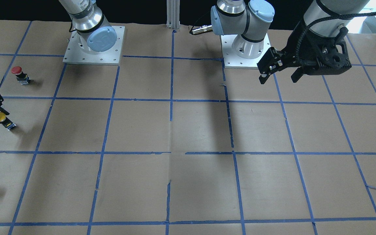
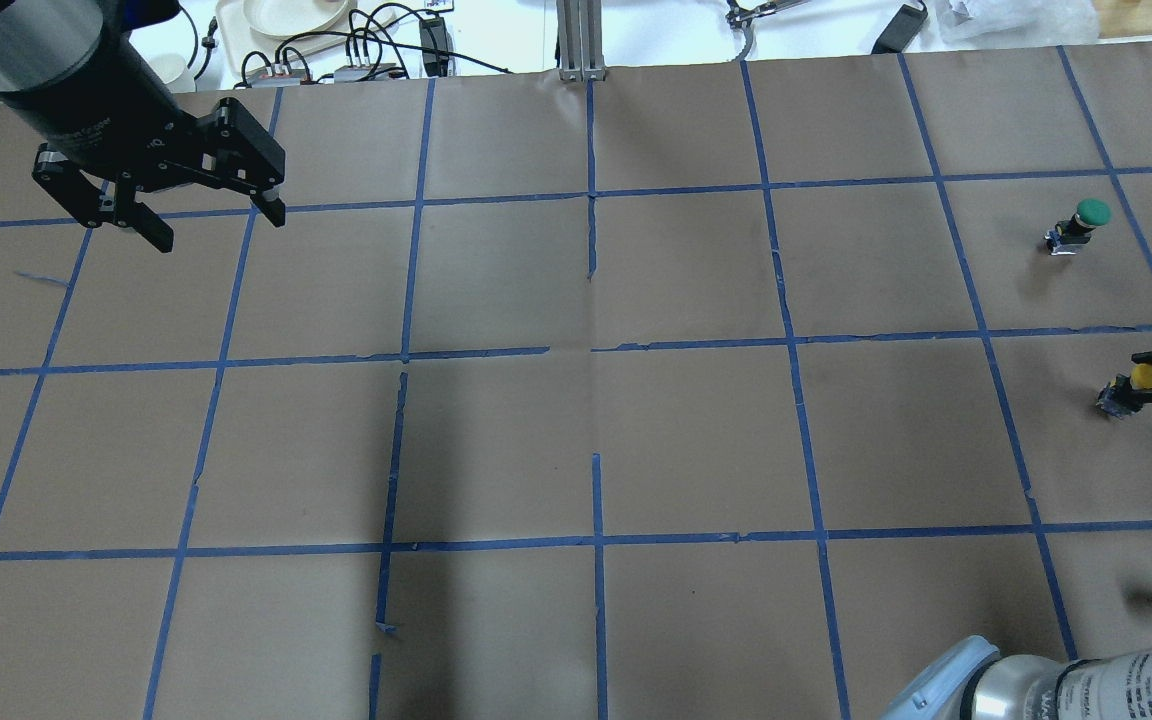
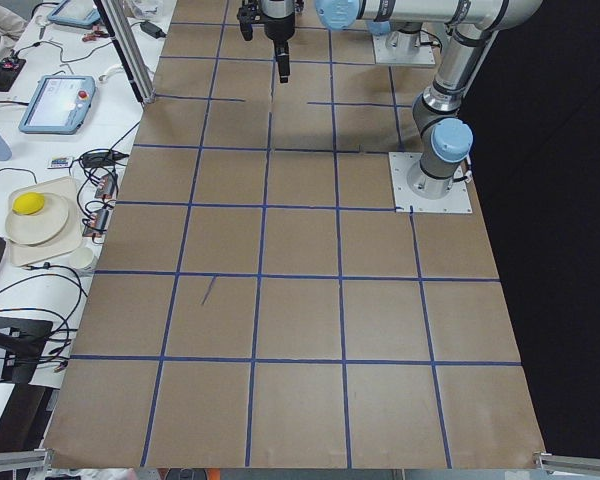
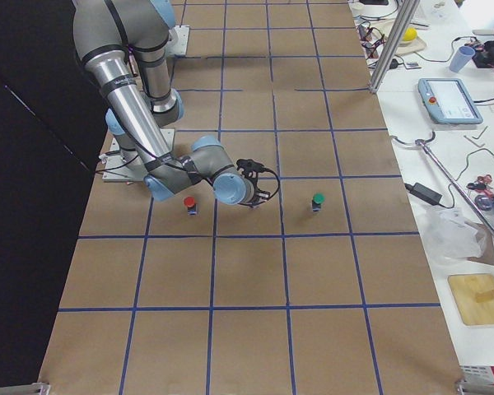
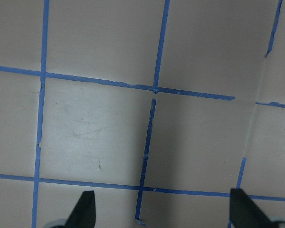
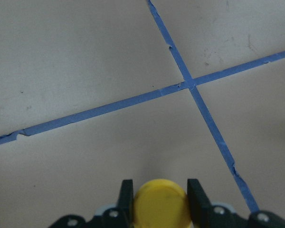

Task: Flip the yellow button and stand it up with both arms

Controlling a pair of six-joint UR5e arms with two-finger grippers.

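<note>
Overhead exterior: brown-paper table (image 2: 696,440) gridded with blue tape (image 2: 686,188); left gripper (image 2: 218,230) spread wide above it, right gripper (image 6: 160,192) pinching yellow button (image 2: 1149,376)

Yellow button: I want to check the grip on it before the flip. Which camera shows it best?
Right wrist-mounted: the yellow button sits large at bottom centre, cap flanked closely by both fingers. Front-facing and overhead show it small at the frame edge. Exterior right hides it behind the right arm. The other two miss it.
</note>
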